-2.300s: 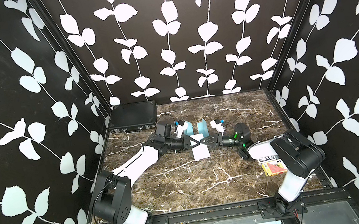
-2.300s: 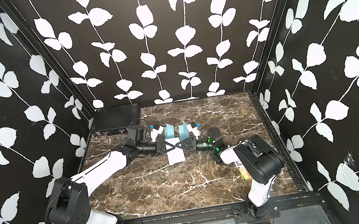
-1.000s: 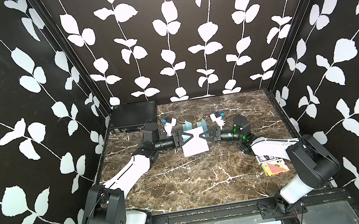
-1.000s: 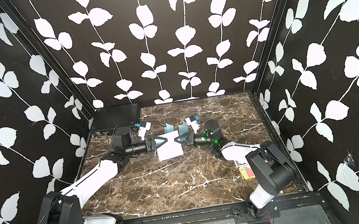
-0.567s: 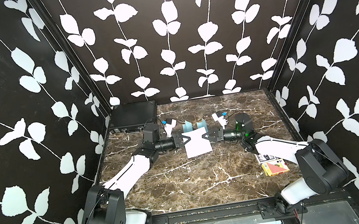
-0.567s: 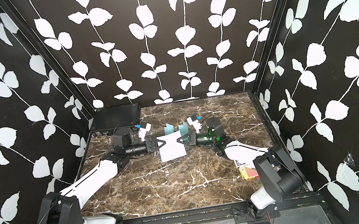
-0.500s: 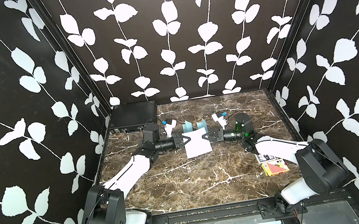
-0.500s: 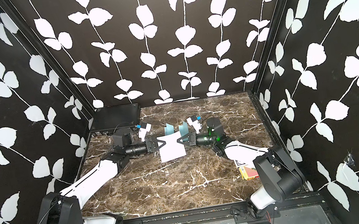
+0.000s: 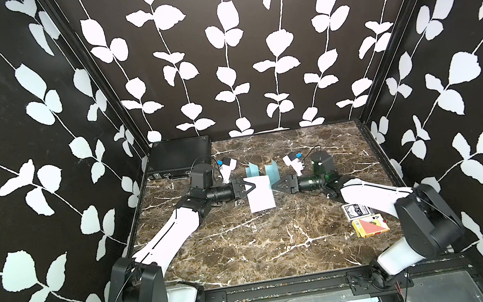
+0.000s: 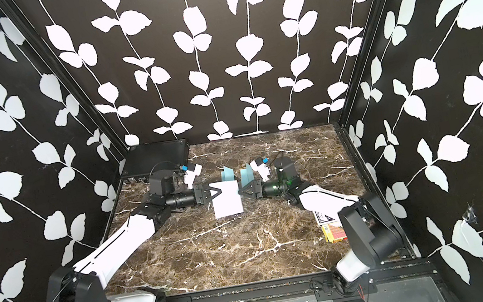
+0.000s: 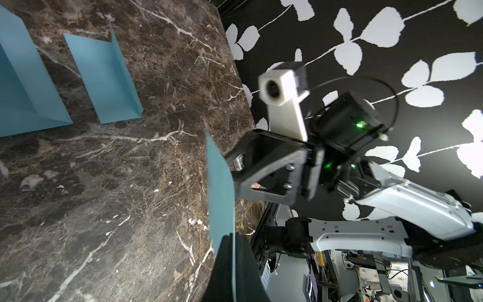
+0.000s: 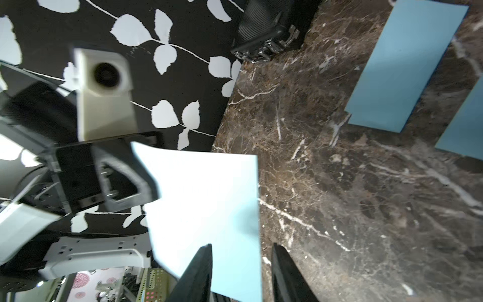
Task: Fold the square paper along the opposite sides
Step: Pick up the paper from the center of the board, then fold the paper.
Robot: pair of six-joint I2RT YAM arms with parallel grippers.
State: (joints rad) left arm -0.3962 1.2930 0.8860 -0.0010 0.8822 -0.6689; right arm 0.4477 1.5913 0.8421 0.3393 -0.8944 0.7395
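The square paper (image 9: 260,193) (image 10: 227,201) hangs well above the marble table, white from above and blue underneath. My left gripper (image 9: 247,188) (image 10: 212,192) is shut on its left edge; in the left wrist view the paper (image 11: 219,188) runs edge-on out of the closed gripper (image 11: 232,238). My right gripper (image 9: 272,185) (image 10: 239,191) is at the paper's right edge. In the right wrist view that gripper (image 12: 241,248) is open, its fingers (image 12: 206,251) standing apart with the paper (image 12: 203,198) lying loose between them.
Two folded blue papers (image 9: 253,168) (image 9: 272,169) stand just behind the held sheet. A black case (image 9: 180,156) sits in the back left corner. Two card packs (image 9: 356,209) (image 9: 370,225) lie near the right arm's base.
The left gripper has shut on the paper's left edge. The right gripper, shut on the paper a moment ago, has opened its jaws. Both arms have hardly moved.
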